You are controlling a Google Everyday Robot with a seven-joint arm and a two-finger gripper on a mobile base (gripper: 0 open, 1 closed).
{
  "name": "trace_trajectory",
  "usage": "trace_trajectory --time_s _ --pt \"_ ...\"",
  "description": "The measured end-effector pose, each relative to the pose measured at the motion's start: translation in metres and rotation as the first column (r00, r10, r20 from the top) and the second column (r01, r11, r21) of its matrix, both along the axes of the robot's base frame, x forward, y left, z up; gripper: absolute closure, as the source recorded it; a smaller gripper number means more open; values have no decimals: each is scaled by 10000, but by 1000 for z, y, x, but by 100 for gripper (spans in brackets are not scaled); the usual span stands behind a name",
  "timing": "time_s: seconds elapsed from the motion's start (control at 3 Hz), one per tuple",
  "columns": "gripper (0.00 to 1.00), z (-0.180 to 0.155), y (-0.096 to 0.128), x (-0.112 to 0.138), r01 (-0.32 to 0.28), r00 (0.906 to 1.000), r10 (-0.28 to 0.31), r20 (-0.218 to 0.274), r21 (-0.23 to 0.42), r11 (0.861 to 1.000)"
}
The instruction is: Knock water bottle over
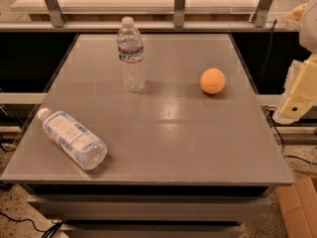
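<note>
Three things are sitting on the flat grey tabletop (188, 143). The slim, clear, ribbed plastic water bottle (132, 53) with a white cap is standing upright near the far edge. A round orange ball (213, 81) is resting well to its right. A fatter clear bottle (73, 139) with a pale label is lying at the near left. The cream-coloured gripper (296, 100) is hanging beyond the table's right edge; it is open.

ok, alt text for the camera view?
A slim clear ribbed white-capped plastic water bottle stands upright at the grey table's far side, the gripper off its right edge. A fatter labelled bottle lies front-left; a round orange object sits right.
</note>
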State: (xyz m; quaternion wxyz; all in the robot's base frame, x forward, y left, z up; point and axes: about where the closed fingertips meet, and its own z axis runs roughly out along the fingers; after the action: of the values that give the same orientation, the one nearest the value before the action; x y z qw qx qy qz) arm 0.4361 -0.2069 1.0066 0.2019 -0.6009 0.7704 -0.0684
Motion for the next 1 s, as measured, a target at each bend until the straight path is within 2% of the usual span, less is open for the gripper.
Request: trace_trajectory --time_s 0.67,1.0 --pt "0 2 4 4 -41 10000 43 -51 258 9997" --pt "0 6 28 19 -318 9995 321 -9 1018 9943"
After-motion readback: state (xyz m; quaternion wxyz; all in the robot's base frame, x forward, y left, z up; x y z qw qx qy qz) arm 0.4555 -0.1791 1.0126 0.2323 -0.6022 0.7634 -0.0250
